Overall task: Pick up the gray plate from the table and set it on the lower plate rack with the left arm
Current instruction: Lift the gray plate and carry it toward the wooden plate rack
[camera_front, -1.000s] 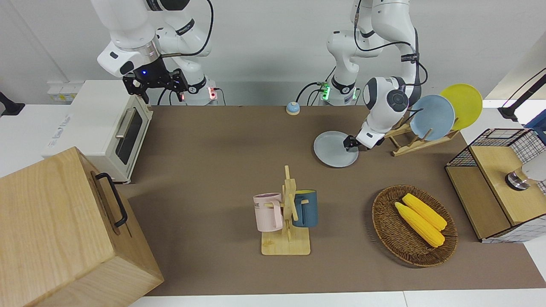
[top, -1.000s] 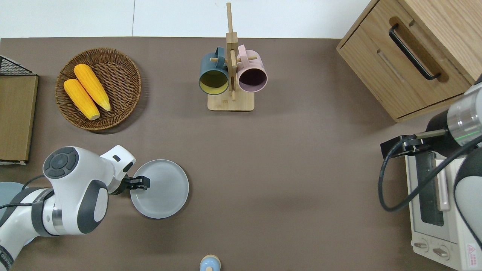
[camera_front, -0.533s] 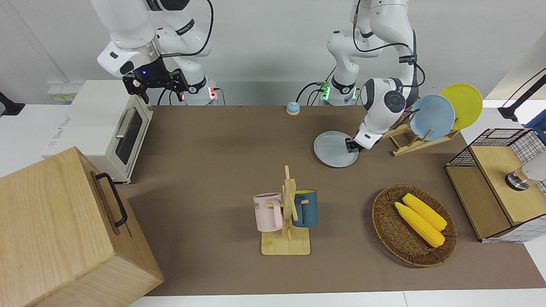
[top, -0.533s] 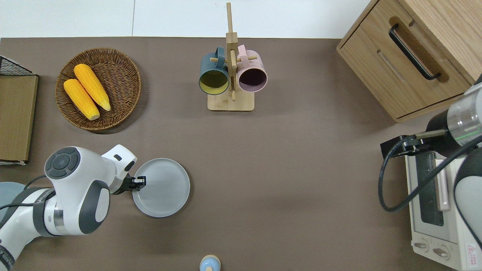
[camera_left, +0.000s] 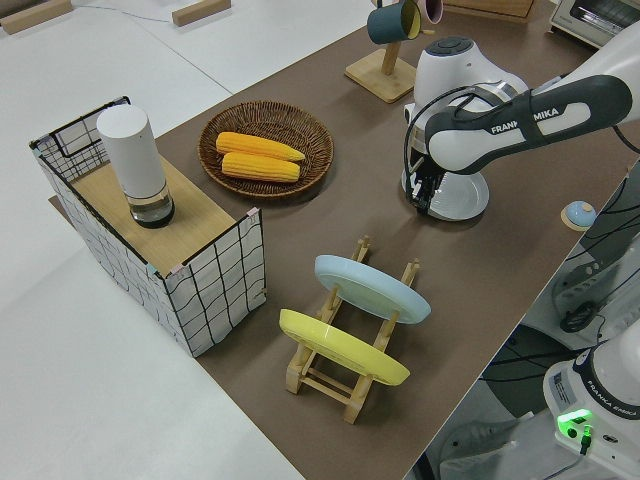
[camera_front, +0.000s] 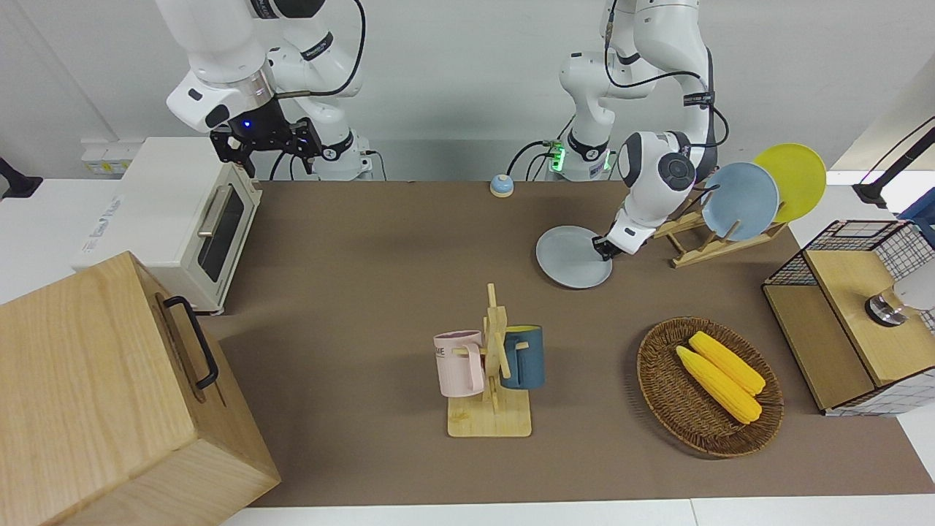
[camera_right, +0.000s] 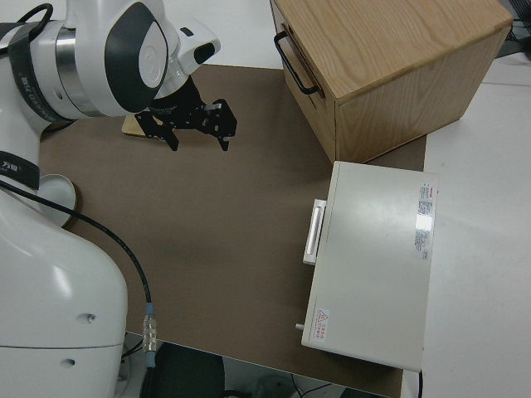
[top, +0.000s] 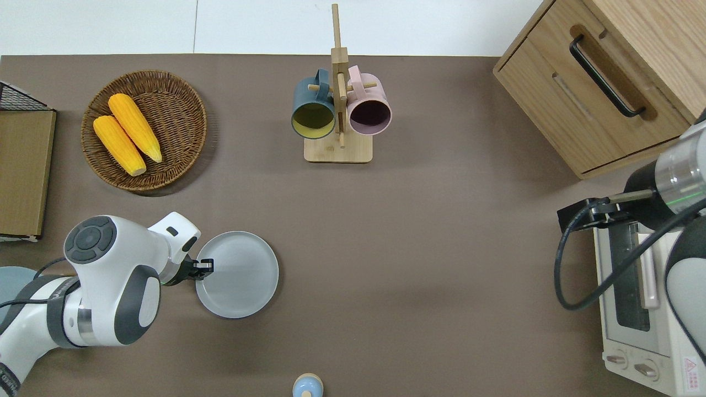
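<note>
The gray plate (top: 237, 274) is pinched at its rim by the left end effector (top: 202, 267), on the edge toward the lower plate rack (camera_front: 712, 245) (blue and yellow plates are already slotted there). Open brown surface (top: 413, 248) is seen toward the right arm's end. The right end effector (camera_right: 199, 124) is parked, fingers spread.

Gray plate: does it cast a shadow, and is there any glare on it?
Overhead view: the gray plate throws a soft, narrow shadow on the table, no glare. Front view: matte, evenly lit, the left gripper at its rim. Left side view: the arm hides much of it.
</note>
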Robot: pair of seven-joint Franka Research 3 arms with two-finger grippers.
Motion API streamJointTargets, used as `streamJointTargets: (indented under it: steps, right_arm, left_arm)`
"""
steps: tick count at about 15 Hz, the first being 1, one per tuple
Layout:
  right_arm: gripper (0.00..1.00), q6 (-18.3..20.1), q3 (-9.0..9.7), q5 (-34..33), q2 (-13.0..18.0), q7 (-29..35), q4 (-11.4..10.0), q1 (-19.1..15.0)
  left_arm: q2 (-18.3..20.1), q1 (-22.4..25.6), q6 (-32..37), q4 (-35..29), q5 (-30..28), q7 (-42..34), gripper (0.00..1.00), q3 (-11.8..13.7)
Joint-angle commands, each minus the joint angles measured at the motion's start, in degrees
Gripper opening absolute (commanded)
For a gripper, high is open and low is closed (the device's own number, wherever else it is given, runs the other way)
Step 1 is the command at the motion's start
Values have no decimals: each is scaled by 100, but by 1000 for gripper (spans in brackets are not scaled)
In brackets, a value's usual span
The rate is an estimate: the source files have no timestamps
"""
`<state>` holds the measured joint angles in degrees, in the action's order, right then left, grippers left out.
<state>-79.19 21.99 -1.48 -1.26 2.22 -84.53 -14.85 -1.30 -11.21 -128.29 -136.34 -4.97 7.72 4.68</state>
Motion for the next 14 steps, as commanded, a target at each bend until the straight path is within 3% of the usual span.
streamJointTargets:
  steps: [1, 7, 12, 14]
  right_arm:
    - [983, 62, 121, -28, 12, 68, 41, -132]
    - [983, 70, 113, -28, 12, 68, 41, -132]
    - [983, 62, 121, -28, 12, 68, 41, -132]
    - [983, 62, 121, -37, 12, 68, 41, -132]
  left_arm:
    - [-125, -83, -179, -94, -40, 107, 0, 51]
    - [-2, -74, 110, 90, -31, 10, 0, 59]
    - [129, -13, 1409, 880, 31, 2, 0, 138]
    - [165, 23, 2321, 1511, 22, 10, 0, 182]
